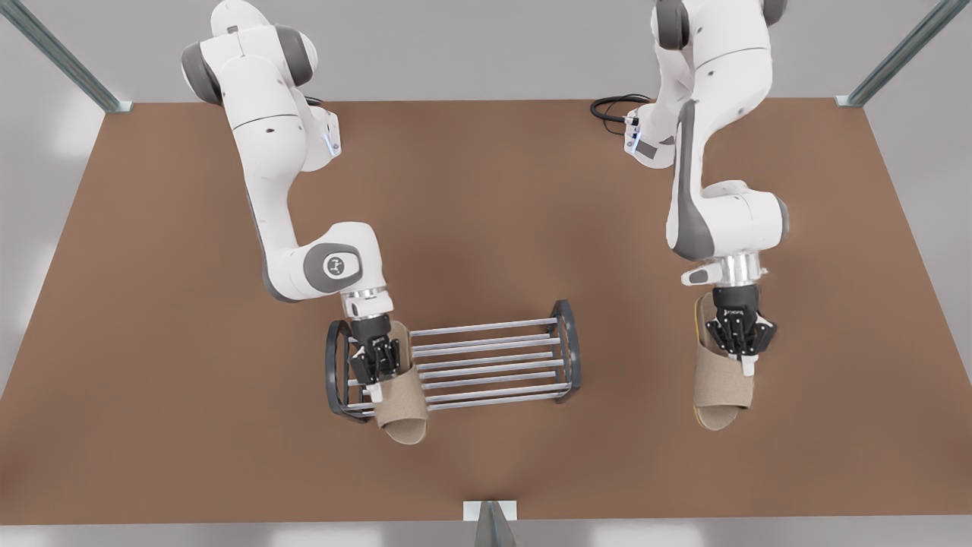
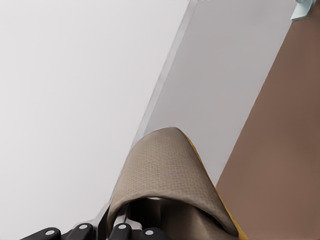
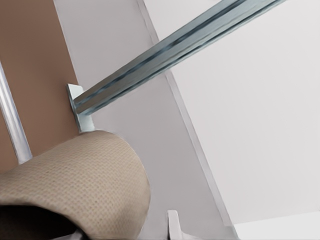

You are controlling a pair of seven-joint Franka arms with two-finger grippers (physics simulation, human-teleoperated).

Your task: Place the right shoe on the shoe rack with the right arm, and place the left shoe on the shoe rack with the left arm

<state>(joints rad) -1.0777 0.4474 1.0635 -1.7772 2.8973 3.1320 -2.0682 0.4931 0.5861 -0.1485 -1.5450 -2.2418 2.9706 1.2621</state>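
The shoe rack stands at mid table, silver bars between dark end frames. My right gripper, at the front view's left, is open around one side of the right shoe, a beige slipper. The shoe is over the rack's end, toe past the front bar. The right wrist view shows this shoe close up. My left gripper, at the front view's right, is shut on the left shoe, well clear of the rack. That shoe has a yellow sole edge. I cannot tell if either shoe rests on anything.
The brown table has open room between the rack and the left shoe. A black cable lies at the back by the left arm's base. A metal post stands at the table's front edge, with its bracket in the right wrist view.
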